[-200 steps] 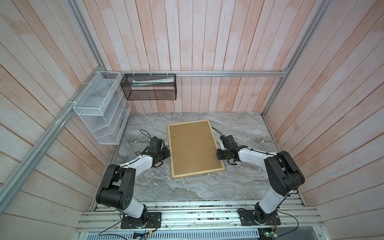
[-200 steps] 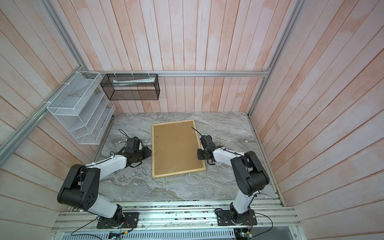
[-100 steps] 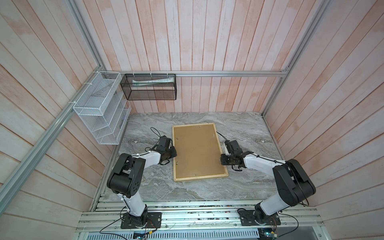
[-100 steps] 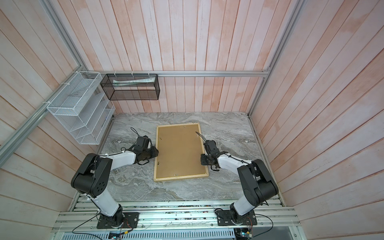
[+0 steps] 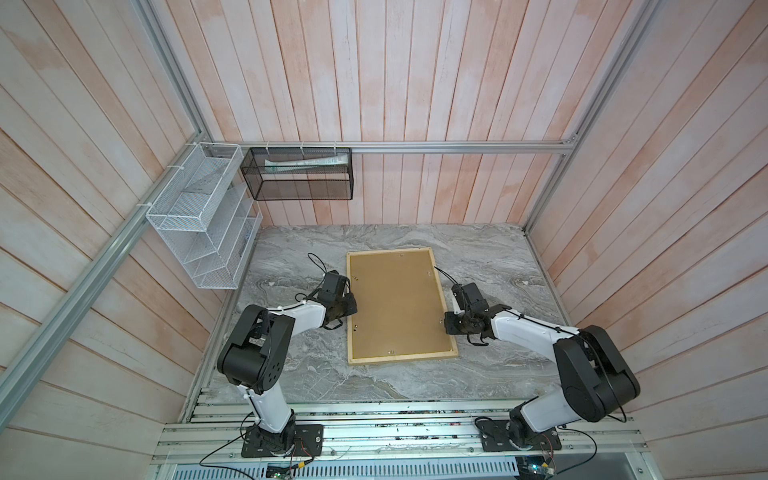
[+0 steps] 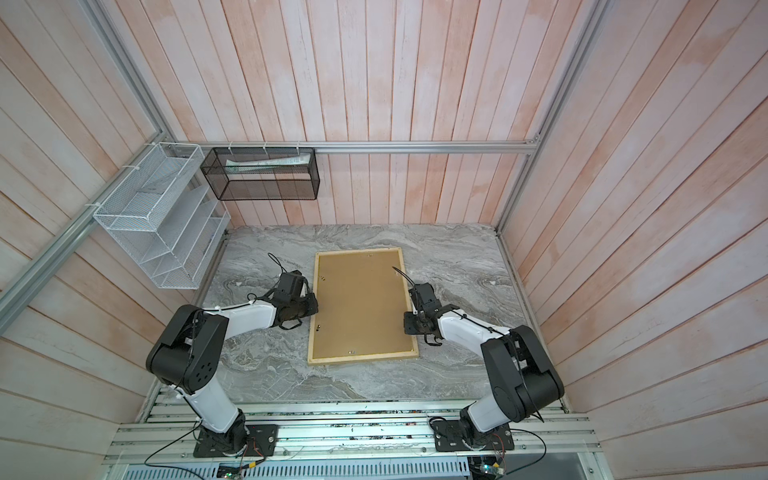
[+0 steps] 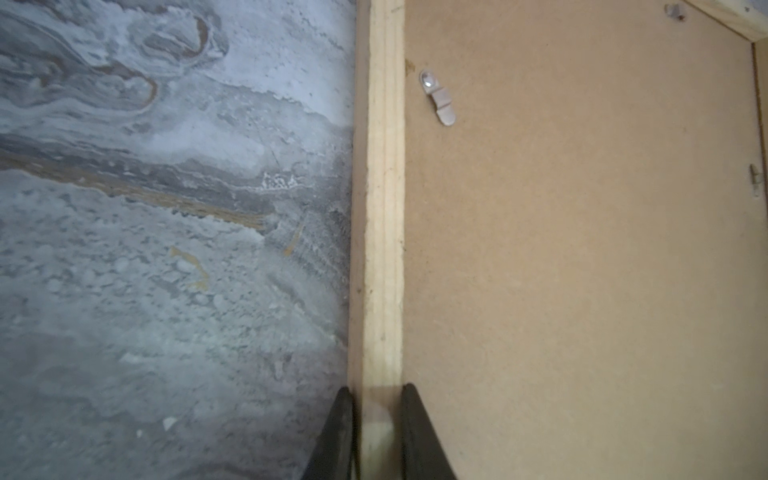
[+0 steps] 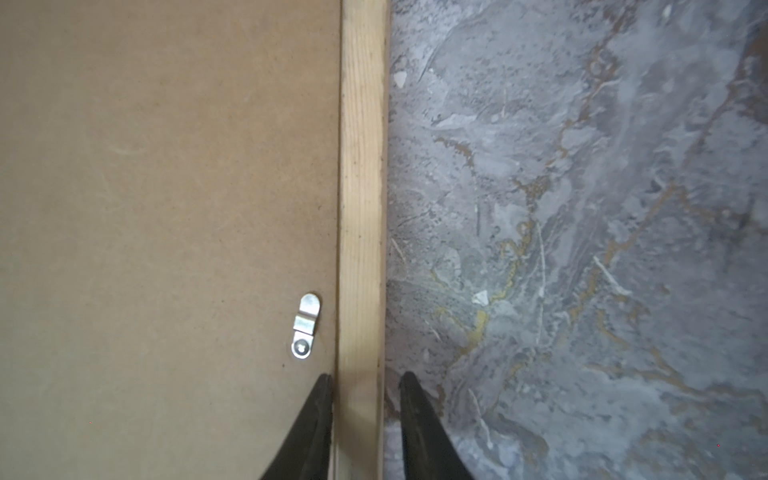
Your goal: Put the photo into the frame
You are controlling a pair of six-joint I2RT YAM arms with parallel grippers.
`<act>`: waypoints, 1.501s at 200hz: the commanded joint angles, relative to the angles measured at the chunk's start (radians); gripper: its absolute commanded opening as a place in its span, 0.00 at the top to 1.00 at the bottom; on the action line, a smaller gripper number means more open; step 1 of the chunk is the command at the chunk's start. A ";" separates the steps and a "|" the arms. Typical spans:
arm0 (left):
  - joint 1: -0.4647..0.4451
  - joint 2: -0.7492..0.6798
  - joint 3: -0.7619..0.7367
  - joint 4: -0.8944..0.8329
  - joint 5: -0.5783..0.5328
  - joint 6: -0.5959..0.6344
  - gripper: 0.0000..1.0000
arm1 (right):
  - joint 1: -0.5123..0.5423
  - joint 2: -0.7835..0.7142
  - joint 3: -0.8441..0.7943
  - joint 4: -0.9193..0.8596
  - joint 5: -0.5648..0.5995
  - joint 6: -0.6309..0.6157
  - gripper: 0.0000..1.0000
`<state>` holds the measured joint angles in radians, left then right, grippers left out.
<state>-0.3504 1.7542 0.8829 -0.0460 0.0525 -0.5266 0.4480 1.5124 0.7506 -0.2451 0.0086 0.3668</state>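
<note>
Straddling left long rail of frame (image 7: pixel 384 208), left gripper (image 7: pixel 377 387) is closed on it, both fingers (image 7: pixel 338 436) pressed on wood. Right gripper (image 8: pixel 366 375) sits around right long rail with jaws apart: inner finger (image 8: pixel 311 415) close at rail, over panel (image 8: pixel 166 187); outer finger (image 8: pixel 419 415) stands clear of rail, over table (image 8: pixel 582 208). Metal clip (image 8: pixel 305 326) lies just beside inner finger. Frame lies flat, back up, in middle of table, brown panel inside it. Farther, on walls: white rack (image 5: pixel 203 216) at left, black basket (image 5: pixel 297 174) at back.

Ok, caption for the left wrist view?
Left gripper, jaws astride the frame rail; backing panel inside, marble table outside.
</note>
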 commanded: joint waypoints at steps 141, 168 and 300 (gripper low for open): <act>-0.036 -0.036 -0.158 0.047 0.084 -0.006 0.94 | 0.065 0.319 0.436 0.288 -0.367 0.112 0.66; -0.038 -0.039 -0.168 0.055 0.099 -0.011 0.94 | 0.083 0.461 0.508 0.400 -0.485 0.202 0.66; -0.039 -0.053 -0.203 0.072 0.115 -0.039 0.95 | 0.208 0.877 0.995 0.272 -0.518 0.335 0.70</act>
<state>-0.3744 1.6848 0.7235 0.1337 0.0746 -0.5362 0.6449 2.3383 1.6863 0.0929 -0.5220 0.6849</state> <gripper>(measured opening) 0.185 0.299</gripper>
